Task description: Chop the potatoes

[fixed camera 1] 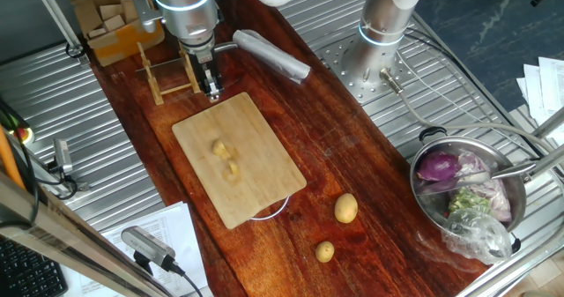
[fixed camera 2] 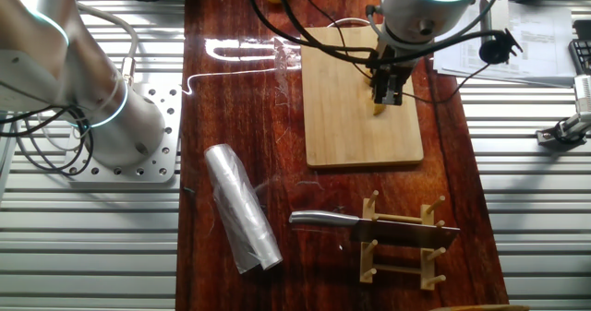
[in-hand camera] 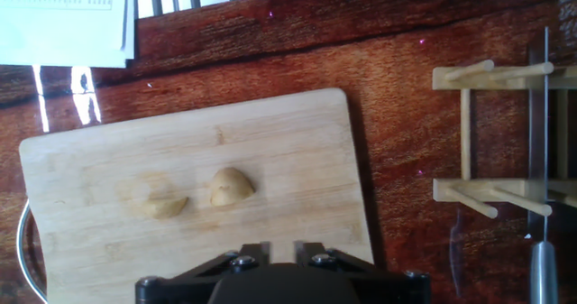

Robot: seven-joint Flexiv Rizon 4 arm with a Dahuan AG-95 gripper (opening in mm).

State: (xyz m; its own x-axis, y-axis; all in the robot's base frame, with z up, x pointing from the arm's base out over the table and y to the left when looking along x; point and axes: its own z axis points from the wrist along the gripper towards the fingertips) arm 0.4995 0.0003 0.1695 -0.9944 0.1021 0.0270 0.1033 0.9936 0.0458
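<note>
Two small pale-yellow potato chunks [fixed camera 1: 220, 147] [fixed camera 1: 231, 169] lie mid-way on the wooden cutting board [fixed camera 1: 264, 129]. In the hand view the chunks [in-hand camera: 232, 185] [in-hand camera: 159, 202] lie just ahead of my gripper [in-hand camera: 281, 250]. My gripper [fixed camera 1: 212, 89] hangs over the board's far edge, beside the knife rack [fixed camera 1: 163, 77]. It is empty, with a narrow gap between the fingers. In the other fixed view the gripper [fixed camera 2: 388, 94] partly hides a chunk [fixed camera 2: 378, 109]. The cleaver [fixed camera 2: 369, 226] rests in the rack, its blade [in-hand camera: 538, 133] on edge.
Two whole potatoes [fixed camera 1: 345, 208] [fixed camera 1: 325, 251] lie on the dark wood near the board. A steel pot [fixed camera 1: 522, 211] with vegetables stands at the right. A roll of plastic wrap [fixed camera 1: 271, 55] and a second arm's base [fixed camera 1: 383, 24] are at the back.
</note>
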